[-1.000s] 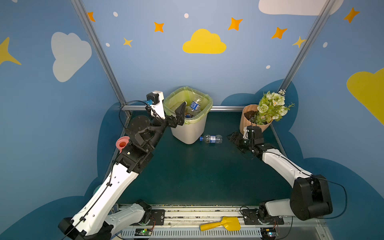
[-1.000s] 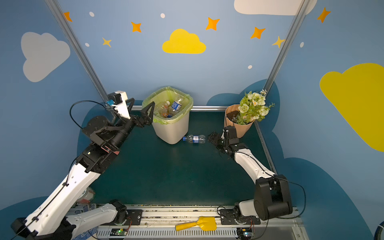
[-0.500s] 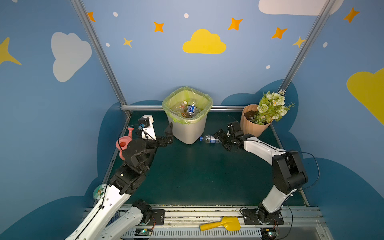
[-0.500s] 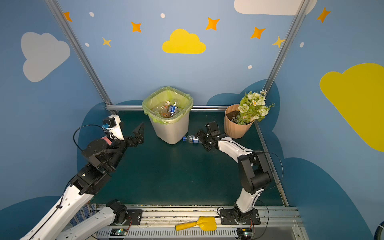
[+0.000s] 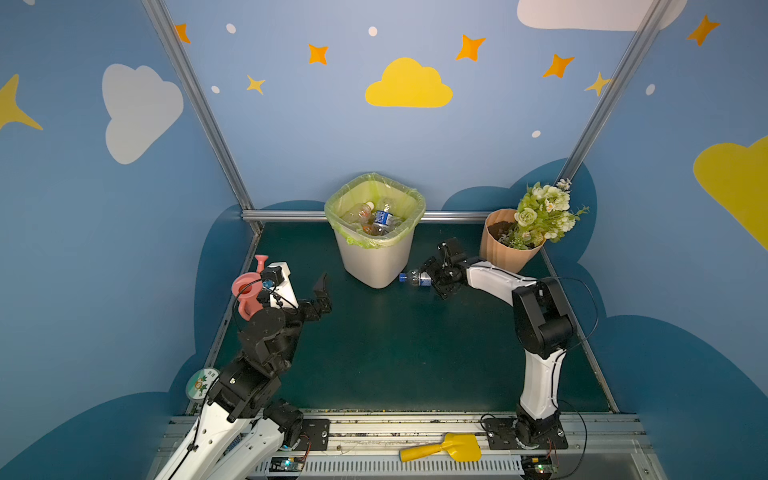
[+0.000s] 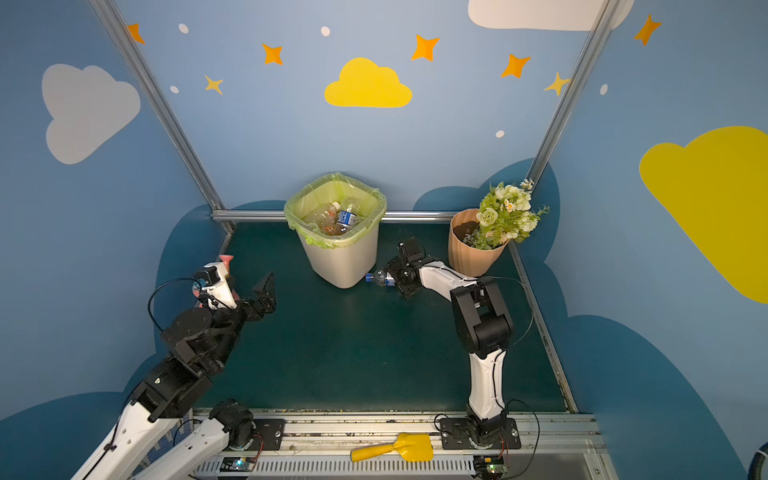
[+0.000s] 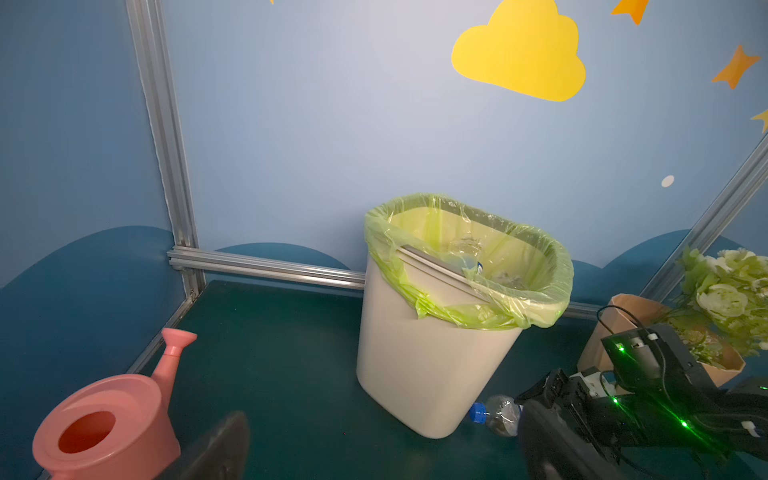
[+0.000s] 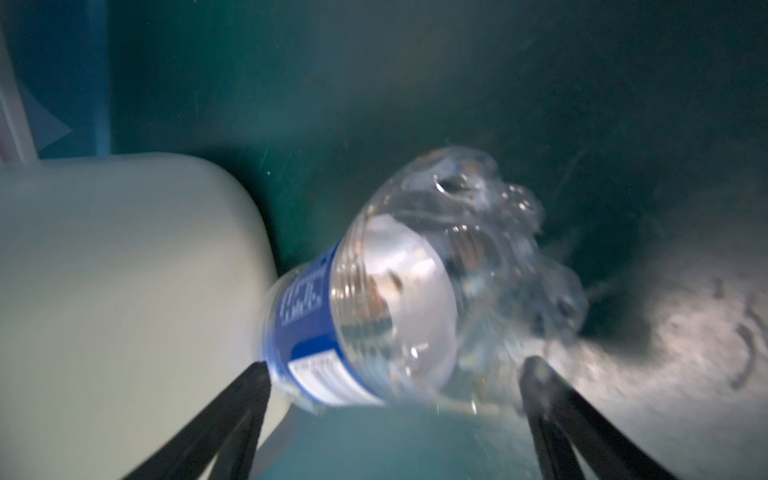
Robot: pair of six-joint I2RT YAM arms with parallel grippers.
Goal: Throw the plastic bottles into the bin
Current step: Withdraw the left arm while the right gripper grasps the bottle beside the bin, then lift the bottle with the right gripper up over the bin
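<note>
The left pincer (image 5: 323, 293) hung wide apart over the table's (image 5: 395, 353) left side, empty. The bin (image 5: 376, 266) stood far centre, several bottles (image 5: 380, 218) inside. Just right of its base lay a clear bottle (image 5: 415, 278), crumpled, light and slippery by the look. The right pincer (image 5: 433, 279) straddled it, jaws apart. Best taken across the labelled middle.

Right hand (image 5: 433, 279) meets a clear bottle (image 5: 411, 277) lying beside the bin (image 5: 376, 262); left hand (image 5: 322, 293) gapes.
</note>
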